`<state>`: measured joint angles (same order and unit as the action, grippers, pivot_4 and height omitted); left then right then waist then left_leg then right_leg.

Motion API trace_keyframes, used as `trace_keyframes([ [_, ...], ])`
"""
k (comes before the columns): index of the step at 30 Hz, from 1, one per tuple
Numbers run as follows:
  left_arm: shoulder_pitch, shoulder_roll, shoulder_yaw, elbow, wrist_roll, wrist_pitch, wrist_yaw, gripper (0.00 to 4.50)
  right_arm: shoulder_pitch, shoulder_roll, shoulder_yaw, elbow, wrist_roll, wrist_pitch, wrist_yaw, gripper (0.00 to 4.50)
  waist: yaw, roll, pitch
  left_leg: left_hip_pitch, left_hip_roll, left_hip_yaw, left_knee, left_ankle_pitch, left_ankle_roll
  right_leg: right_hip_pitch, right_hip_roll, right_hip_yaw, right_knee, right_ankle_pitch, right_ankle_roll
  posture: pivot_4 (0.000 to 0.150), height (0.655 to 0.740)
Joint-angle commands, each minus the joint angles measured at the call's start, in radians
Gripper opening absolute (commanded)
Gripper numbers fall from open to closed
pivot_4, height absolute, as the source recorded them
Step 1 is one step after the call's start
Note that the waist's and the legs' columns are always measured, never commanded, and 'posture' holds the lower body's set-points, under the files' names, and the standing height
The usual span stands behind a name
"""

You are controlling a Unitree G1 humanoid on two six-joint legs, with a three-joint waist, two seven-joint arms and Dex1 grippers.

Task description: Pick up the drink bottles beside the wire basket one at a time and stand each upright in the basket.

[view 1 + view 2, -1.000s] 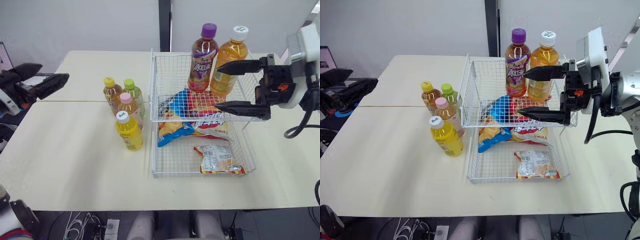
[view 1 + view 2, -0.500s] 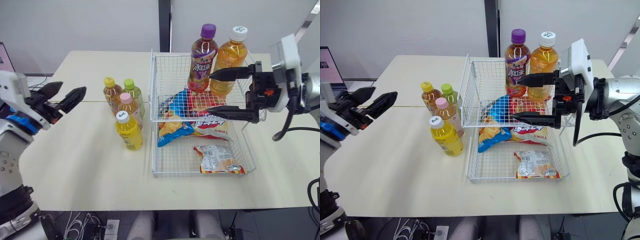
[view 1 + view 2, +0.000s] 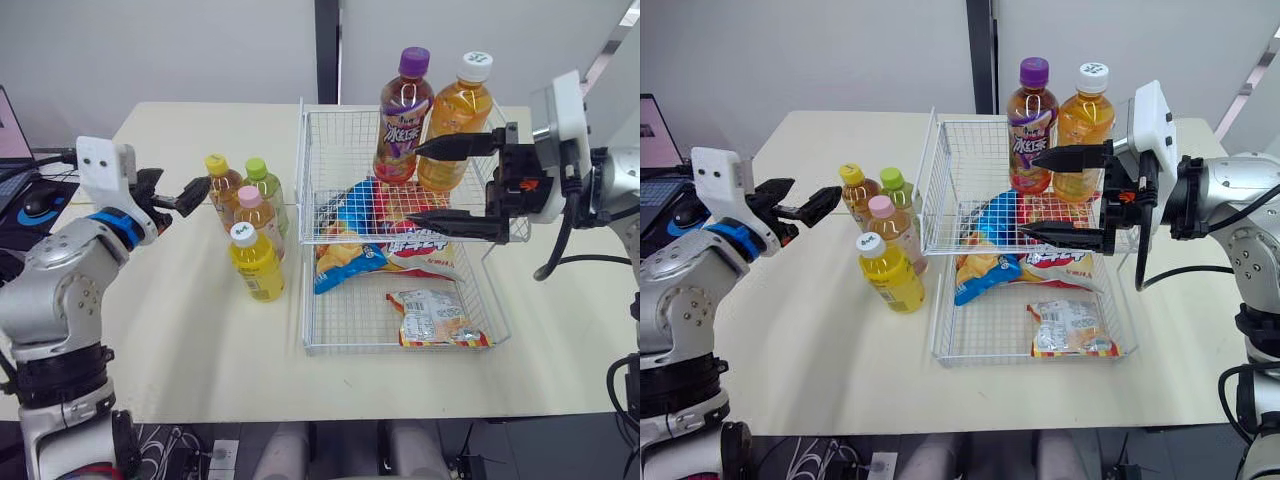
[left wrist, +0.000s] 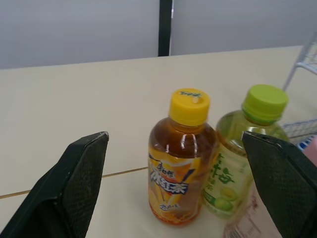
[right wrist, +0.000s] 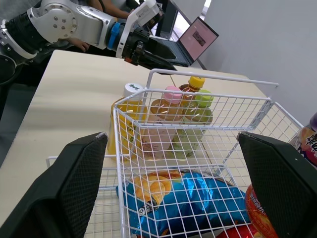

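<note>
Over the cream tabletop [image 3: 810, 330] my left gripper [image 3: 815, 188] gapes empty at nine o'clock of the yellow-capped amber bottle [image 3: 856, 198] to straddle it, right gripper [image 3: 1030, 192] equally wide and empty over the white wire basket [image 3: 980, 123].

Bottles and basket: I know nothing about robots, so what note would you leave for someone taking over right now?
Left gripper: open, empty, lined up on the yellow-capped bottle, not touching it.
Right gripper: open, empty, over the basket.
Done: the purple-capped bottle and big orange bottle appear to stand upright at the basket's back.
To do: the yellow-capped one plus the green-capped bottle, pink-capped bottle and white-capped bottle, all standing beside the basket.
</note>
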<state>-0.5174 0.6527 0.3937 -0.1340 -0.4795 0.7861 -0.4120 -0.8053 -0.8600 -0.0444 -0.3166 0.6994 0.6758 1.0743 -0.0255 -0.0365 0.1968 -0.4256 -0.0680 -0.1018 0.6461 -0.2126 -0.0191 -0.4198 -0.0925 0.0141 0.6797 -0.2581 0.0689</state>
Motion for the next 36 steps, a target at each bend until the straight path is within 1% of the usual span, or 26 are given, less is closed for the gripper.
trace_keyframes([
  [1, -0.066, -0.02, -0.03, 0.036, 0.006, -0.048, 0.001, 4.45, -0.011, -0.009, -0.034, -0.036, 0.007, -0.009, -0.008, 4.5, 0.0, 0.0, 0.0, 0.0, 0.0, 0.0, 0.0, 0.0, 0.0, 0.0, 0.0, 0.0, 0.0, 0.0, 0.0, 0.15, 0.74],
  [9, -0.183, -0.037, -0.105, 0.213, 0.071, -0.143, -0.007, 4.45, -0.01, 0.008, -0.032, -0.05, 0.012, -0.004, -0.027, 4.5, -0.001, 0.0, 0.0, 0.0, 0.0, 0.0, 0.0, 0.0, 0.0, 0.0, 0.0, 0.0, 0.0, 0.0, 0.0, 0.15, 0.74],
  [16, -0.228, -0.058, -0.139, 0.303, 0.112, -0.202, -0.005, 4.45, -0.021, 0.025, -0.024, -0.049, -0.011, -0.01, -0.063, 4.5, -0.001, 0.0, 0.0, 0.0, 0.0, 0.0, 0.0, 0.0, 0.0, 0.0, 0.0, 0.0, 0.0, 0.0, 0.0, 0.15, 0.74],
  [21, -0.239, -0.057, -0.153, 0.338, 0.138, -0.234, -0.016, 4.45, -0.022, 0.028, -0.024, -0.05, -0.007, -0.003, -0.063, 4.5, -0.001, 0.0, 0.0, 0.0, 0.0, 0.0, 0.0, 0.0, 0.0, 0.0, 0.0, 0.0, 0.0, 0.0, 0.0, 0.15, 0.74],
  [35, -0.266, -0.09, -0.166, 0.381, 0.158, -0.259, -0.03, 4.45, -0.025, 0.028, -0.025, -0.068, 0.006, 0.027, -0.063, 4.5, -0.001, 0.0, 0.0, 0.0, 0.0, 0.0, 0.0, 0.0, 0.0, 0.0, 0.0, 0.0, 0.0, 0.0, 0.0, 0.15, 0.74],
  [36, -0.268, -0.091, -0.167, 0.381, 0.159, -0.261, -0.028, 4.07, -0.026, 0.027, -0.027, -0.07, 0.007, 0.03, -0.064, 4.5, -0.001, 0.0, 0.0, 0.0, 0.0, 0.0, 0.0, 0.0, 0.0, 0.0, 0.0, 0.0, 0.0, 0.0, 0.0, 0.15, 0.74],
])
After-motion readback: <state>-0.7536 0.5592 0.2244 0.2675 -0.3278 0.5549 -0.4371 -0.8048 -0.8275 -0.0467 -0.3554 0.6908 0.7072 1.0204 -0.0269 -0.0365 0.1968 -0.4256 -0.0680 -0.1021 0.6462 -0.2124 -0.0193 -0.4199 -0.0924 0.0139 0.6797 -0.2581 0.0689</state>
